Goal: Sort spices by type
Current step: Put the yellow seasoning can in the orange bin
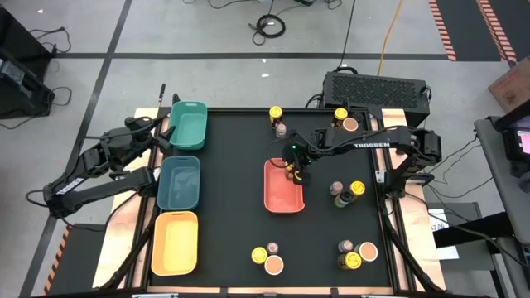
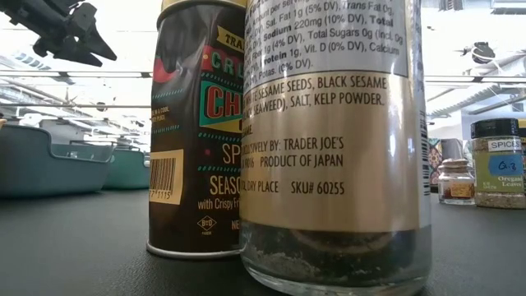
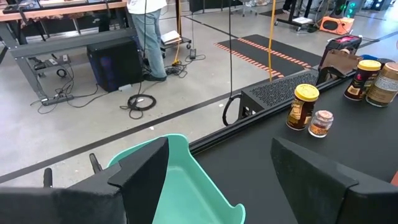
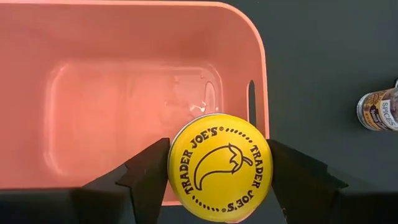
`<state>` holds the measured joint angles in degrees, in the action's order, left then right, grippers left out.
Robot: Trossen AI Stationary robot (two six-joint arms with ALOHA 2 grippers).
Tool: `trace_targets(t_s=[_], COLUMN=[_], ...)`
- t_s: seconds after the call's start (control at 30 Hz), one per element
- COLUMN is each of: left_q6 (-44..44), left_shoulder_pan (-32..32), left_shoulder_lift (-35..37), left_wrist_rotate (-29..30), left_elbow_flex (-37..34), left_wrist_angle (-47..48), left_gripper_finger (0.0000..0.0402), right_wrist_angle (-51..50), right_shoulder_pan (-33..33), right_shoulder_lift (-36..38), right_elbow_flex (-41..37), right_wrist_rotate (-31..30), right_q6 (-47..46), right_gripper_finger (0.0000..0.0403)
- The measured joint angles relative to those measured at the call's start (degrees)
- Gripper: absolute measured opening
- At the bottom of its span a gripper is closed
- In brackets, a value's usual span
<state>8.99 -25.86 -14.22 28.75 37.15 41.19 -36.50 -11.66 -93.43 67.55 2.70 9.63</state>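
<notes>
A: Yellow-lidded Trader Joe's jar [image 4: 219, 167] — where is it?
B: Pinched in the right claw [image 4: 217, 171], over the coral tray [image 4: 93, 93].
A: And the left claw [image 3: 217, 180]?
B: Spread, above the green tray [image 3: 186, 186].

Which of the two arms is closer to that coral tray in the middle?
The right. The right gripper hangs over the coral tray, shut on a yellow-lidded jar. The left gripper waits far off beside the green tray.

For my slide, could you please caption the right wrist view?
Right gripper holds a yellow-lidded jar over the coral tray.
</notes>
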Motion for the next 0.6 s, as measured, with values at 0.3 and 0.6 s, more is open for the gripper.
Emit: trace_targets(t_s=[0.3, 0.6], left_q6=[0.0, 0.0], left_shoulder_pan=[0.0, 0.0], left_shoulder_lift=[0.0, 0.0], left_wrist_rotate=[0.0, 0.0], left_elbow_flex=[0.0, 0.0], left_wrist_angle=[0.0, 0.0], left_gripper_finger=[0.0286, 0.0286], right_wrist_angle=[-0.4, -0.4], right_shoulder_pan=[0.0, 0.0], right_shoulder_lift=[0.0, 0.0], right_elbow_flex=[0.0, 0.0], right_wrist_rotate=[0.1, 0.1], right_q6=[0.0, 0.0], right_gripper_finger=[0.0283, 0.029])
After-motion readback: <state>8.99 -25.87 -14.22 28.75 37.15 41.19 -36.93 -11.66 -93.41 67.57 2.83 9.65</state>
